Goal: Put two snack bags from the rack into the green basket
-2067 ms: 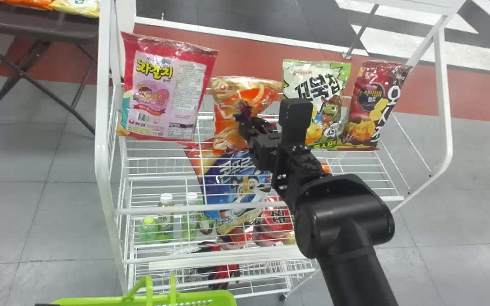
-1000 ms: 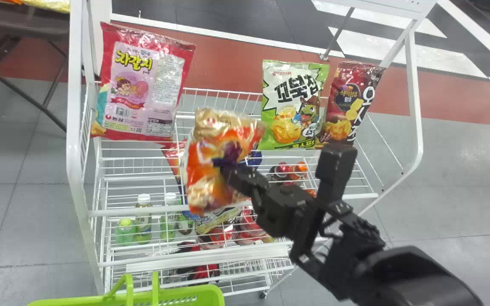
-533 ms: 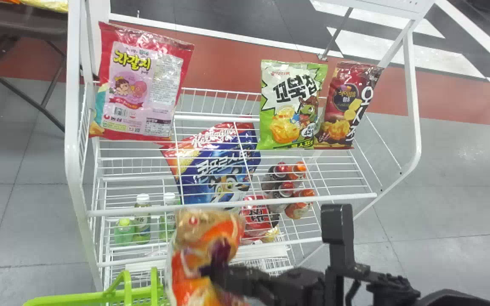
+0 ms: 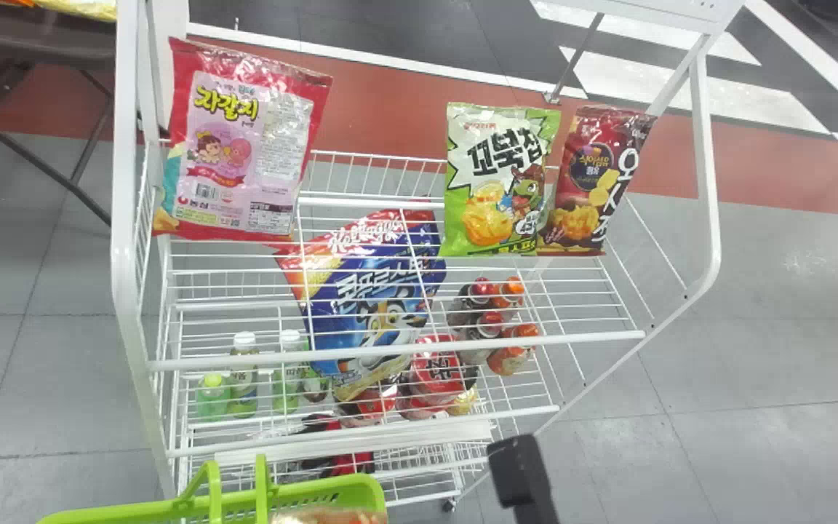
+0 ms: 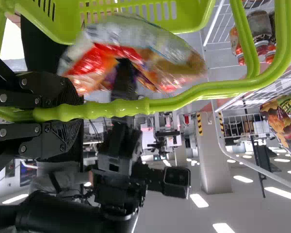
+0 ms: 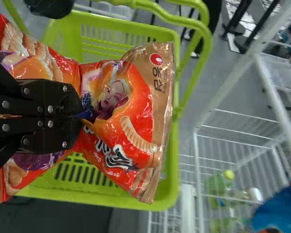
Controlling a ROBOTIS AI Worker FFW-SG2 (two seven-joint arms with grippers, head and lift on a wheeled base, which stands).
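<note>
My right gripper [image 6: 80, 115] is clamped on the waist of the orange snack bag [image 6: 119, 107], and I have it over the mouth of the green basket [image 6: 170, 184]. The bag's long axis runs roughly toward the rack [image 4: 122, 218], crossing what I take to be the basket's shorter way, with its gold end close to the rack-side rim. That is what I'd mind most: lowered as it lies, an end could ride up on the rim, so I'd centre it between the rack-side edge and the one opposite, then let it drop. The foil should give and fold in.

My left gripper [image 5: 63, 112] is closed round the basket handle [image 5: 116, 108], steadying it; the right is the one to do the placing. The bag hangs near that handle, so I'd keep it clear on the way down.

I judge this the first of the two, about to be released. For the second, the rack offers a pink bag [image 4: 233, 145], a green bag [image 4: 503, 182] and a dark red bag [image 4: 593, 178].
</note>
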